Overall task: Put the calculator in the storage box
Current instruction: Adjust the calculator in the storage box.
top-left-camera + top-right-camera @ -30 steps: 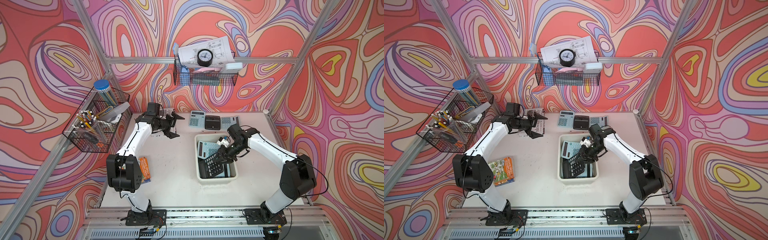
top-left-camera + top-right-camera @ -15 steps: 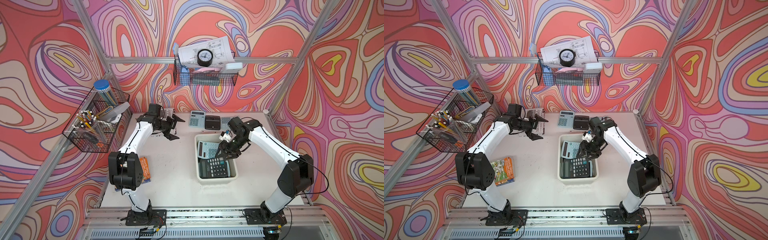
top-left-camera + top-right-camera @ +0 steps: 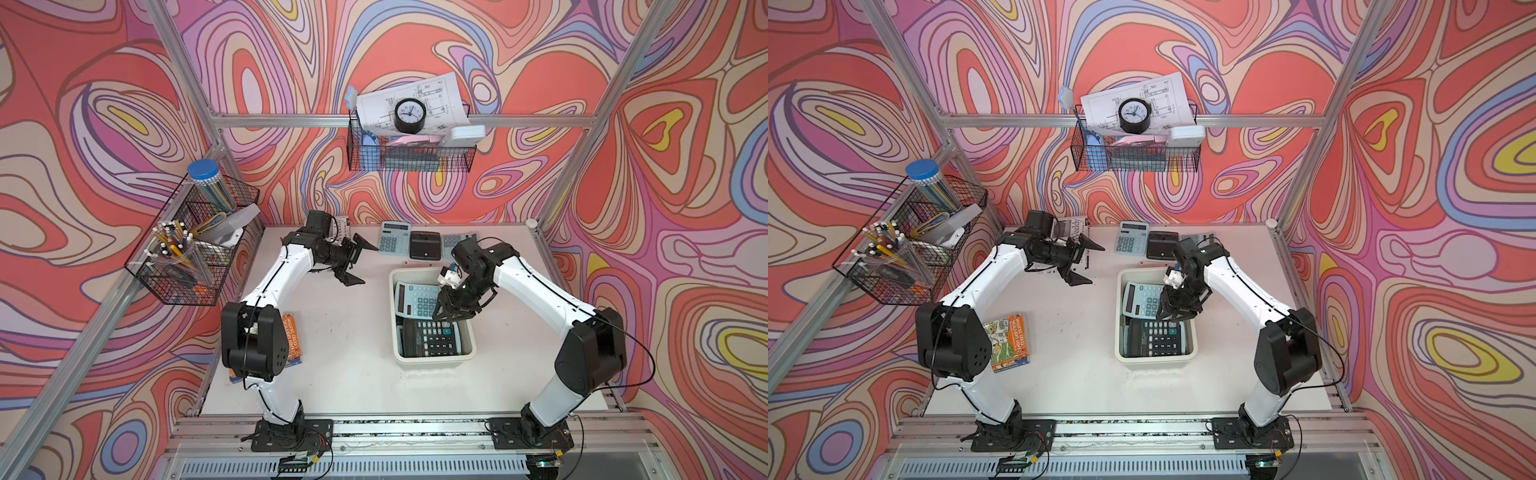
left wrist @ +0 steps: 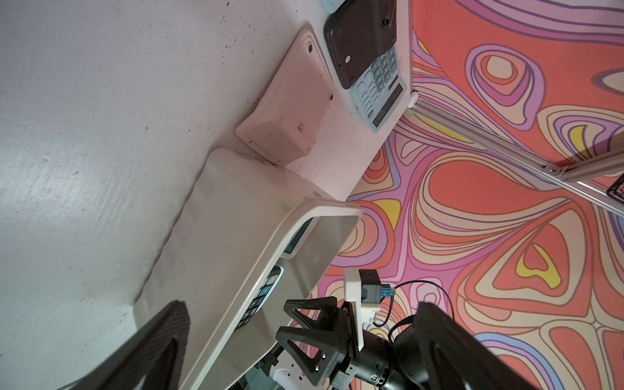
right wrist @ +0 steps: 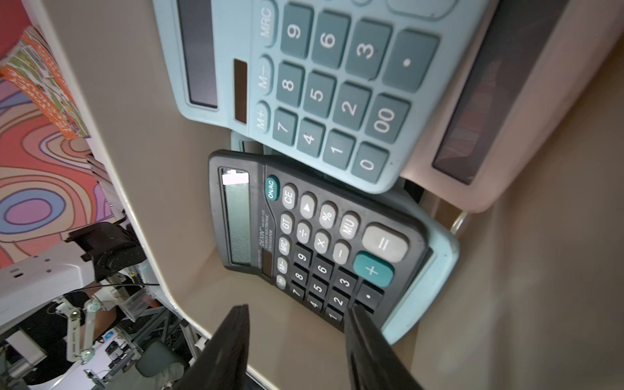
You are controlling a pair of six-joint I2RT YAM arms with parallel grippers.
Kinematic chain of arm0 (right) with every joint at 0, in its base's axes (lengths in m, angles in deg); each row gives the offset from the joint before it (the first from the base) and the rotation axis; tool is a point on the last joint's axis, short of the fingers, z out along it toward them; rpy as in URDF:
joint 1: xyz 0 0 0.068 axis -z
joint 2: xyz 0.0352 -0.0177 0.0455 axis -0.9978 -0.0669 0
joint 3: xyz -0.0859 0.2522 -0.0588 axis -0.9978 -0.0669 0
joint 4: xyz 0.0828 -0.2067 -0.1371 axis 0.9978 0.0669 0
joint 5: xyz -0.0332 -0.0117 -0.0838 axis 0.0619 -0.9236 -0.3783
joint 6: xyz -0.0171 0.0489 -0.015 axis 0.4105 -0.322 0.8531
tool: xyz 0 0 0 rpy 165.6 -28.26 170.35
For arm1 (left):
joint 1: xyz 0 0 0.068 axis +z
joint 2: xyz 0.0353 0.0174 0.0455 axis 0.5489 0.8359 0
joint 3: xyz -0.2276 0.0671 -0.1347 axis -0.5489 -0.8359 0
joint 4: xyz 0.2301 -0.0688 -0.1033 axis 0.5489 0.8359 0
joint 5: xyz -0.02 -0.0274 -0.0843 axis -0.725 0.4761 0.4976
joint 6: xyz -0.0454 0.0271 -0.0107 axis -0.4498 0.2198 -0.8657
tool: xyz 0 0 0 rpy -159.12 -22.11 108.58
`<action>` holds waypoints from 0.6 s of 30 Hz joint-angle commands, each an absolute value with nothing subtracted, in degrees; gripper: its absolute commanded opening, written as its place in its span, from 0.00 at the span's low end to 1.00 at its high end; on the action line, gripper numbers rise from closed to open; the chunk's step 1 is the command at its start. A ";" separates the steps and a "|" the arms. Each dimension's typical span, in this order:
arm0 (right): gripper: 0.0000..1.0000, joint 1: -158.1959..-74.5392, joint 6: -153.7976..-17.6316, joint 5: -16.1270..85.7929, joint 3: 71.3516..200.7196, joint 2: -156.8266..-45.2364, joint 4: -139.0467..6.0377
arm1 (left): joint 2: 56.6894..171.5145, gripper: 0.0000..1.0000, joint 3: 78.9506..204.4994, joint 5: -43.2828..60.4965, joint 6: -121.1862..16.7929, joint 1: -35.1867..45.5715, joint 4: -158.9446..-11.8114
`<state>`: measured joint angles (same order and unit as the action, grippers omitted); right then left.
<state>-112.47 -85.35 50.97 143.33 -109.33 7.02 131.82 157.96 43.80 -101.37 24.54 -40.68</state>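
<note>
The box [image 3: 434, 360] stands right of the bench's middle. A black calculator [image 3: 430, 338] lies face up in its near end, on a pale blue one. A blue calculator [image 3: 415, 297] rests at the far end, overlapping the black one's edge. The right fingers [image 5: 366, 344] hang over the box, partly apart with nothing between them. One tip is at the black calculator's corner; whether it touches is unclear. The left fingers [image 3: 351, 279] are spread wide and empty above the bench's far-left part, pointing towards a row of calculators [image 3: 424, 245] along the far edge. A pink calculator [image 4: 290, 111] lies face down between row and box.
</note>
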 commanded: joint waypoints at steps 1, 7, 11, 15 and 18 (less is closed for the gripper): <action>0.46 -114.62 -83.98 47.44 141.34 -109.44 5.93 | 131.13 0.99 156.69 43.09 -100.19 24.50 -39.20; 0.43 -116.88 -83.55 45.65 137.81 -110.87 2.61 | 130.78 0.99 155.46 42.86 -100.29 24.50 -39.58; 0.42 -118.05 -83.02 46.93 137.18 -113.25 0.36 | 130.87 0.99 155.54 42.72 -100.23 24.50 -39.28; 0.41 -119.66 -82.91 48.72 137.66 -116.38 -1.66 | 130.61 0.99 155.54 42.00 -99.76 24.50 -38.32; 0.40 -121.18 -82.82 50.16 138.62 -118.25 -2.38 | 130.35 0.98 155.54 41.78 -99.41 24.50 -37.84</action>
<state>-119.05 -83.79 48.46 138.87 -114.40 1.36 131.82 155.82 42.62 -100.86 24.54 -40.23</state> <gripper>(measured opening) 0.403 0.986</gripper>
